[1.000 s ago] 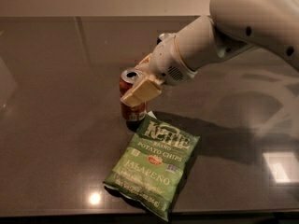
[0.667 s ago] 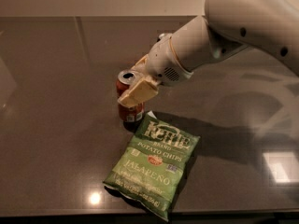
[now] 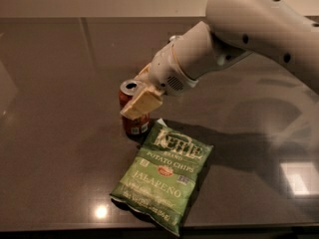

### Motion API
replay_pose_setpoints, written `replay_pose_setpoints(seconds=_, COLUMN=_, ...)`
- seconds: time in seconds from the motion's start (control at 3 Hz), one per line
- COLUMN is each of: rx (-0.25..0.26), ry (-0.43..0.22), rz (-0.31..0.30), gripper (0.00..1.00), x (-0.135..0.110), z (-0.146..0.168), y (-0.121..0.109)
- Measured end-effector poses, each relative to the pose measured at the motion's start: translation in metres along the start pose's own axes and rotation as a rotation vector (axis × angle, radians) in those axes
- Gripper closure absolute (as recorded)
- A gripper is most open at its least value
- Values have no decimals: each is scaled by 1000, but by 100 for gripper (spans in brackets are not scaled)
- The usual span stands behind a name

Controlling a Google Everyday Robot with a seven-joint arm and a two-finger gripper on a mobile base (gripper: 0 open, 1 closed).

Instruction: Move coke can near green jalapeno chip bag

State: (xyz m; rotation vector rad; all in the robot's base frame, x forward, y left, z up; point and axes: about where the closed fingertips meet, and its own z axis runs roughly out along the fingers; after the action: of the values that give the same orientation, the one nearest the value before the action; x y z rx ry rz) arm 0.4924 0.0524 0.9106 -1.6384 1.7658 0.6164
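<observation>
camera view: end effector (image 3: 134, 101) grips can (image 3: 135, 126)

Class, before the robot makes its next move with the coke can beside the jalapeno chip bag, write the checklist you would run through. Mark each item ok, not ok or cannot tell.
1. The pincer grips the coke can: ok, it is clamped across the can's side.
2. The can is upright: ok, its silver top faces up.
3. The can is near the green jalapeno chip bag: ok, it stands right by the bag's top left corner.
4. The can's base rests on the table: cannot tell, its bottom edge is in shadow.
5. The can is clear of the bag's edge: cannot tell, the two look very close.
6. The bag lies flat, label up: ok.
</observation>
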Motion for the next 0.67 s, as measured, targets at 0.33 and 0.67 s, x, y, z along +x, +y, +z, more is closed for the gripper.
replay_pose_setpoints(seconds=0.33, rx=-4, ry=13, rz=0, gripper=38, x=3, z=5, y=0)
replay_pose_setpoints(seconds=0.67, rx=-4, ry=23, rz=-3, gripper=15, x=6, z=5, y=-1)
